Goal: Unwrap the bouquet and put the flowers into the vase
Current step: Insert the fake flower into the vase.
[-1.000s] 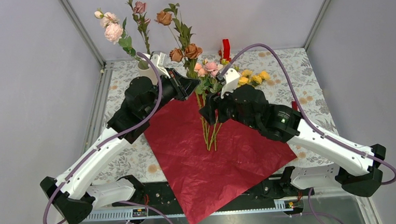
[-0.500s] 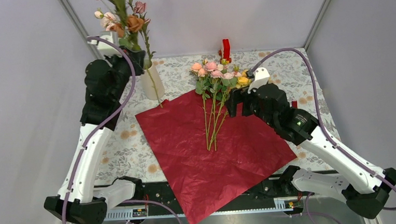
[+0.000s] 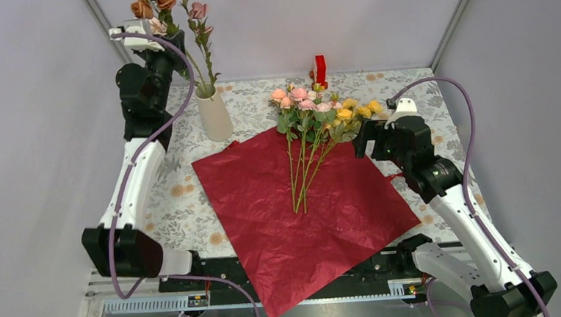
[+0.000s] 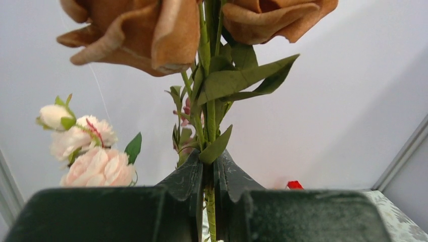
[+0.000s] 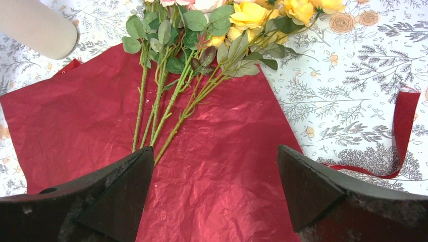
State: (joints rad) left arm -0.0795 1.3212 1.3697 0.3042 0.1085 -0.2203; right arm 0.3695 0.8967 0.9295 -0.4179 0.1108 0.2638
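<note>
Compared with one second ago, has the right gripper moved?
Yes. The right gripper has drawn back to the right: it was over the stems, in line with the red block, and now stands right of both, open.

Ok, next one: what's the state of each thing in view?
left gripper: shut on brown roses, raised high.
brown roses: held upright by the stem, off the table.
vase: upright, pink flowers in it.
wrapping paper: opened flat.
loose flowers: lying across the paper.
ribbon: untied, on the tablecloth.
right gripper: open, empty.
</note>
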